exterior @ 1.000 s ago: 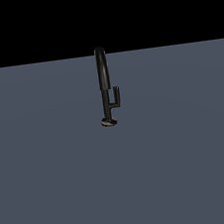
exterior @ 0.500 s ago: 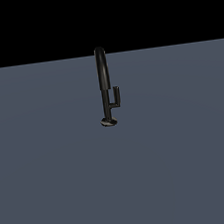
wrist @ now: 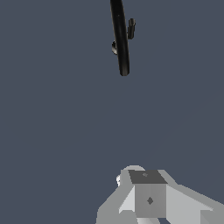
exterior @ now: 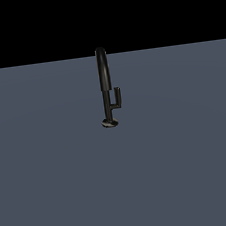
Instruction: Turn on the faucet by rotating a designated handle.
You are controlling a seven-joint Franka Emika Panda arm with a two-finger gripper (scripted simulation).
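Grey and boxy, the gripper shows only in the wrist view, seen end-on, so whether its jaws stand wide or narrow cannot be told; it holds nothing. Ahead of it, well apart across bare slate floor, stands the faucet. The handle sits just beside the pipe on the exterior view's right, its bar upright, parallel to the pipe.

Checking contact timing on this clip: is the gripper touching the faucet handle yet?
Apart. The wrist view shows the gripper with a wide stretch of bare gray surface between it and the handle beside the faucet. In the exterior view no arm is near the handle.
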